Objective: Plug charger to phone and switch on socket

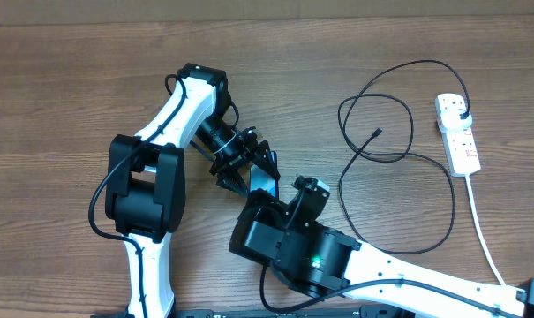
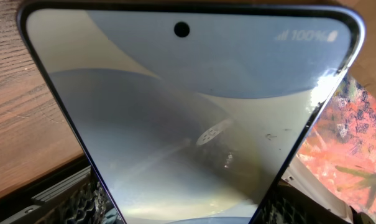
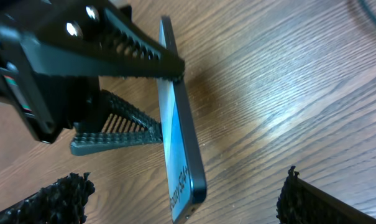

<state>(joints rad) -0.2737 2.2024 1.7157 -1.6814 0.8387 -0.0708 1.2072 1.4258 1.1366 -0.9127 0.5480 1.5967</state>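
Left fingers (image 3: 132, 53) clamp the slim black-edged, blue-screened phone (image 3: 178, 155) over the wooden tabletop (image 3: 287, 93). Right fingers (image 3: 57, 193) stand wide apart, empty.

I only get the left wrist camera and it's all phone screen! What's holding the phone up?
Observer: The left claw pinches the phone by its two long edges.
Operator: Is the cable plugged into it?
Observer: No, the charger's connector tip lies on the table, apart from the phone.
Operator: Where's the other claw?
Observer: The right claw is open, its fingers either side of the phone's end, not touching.
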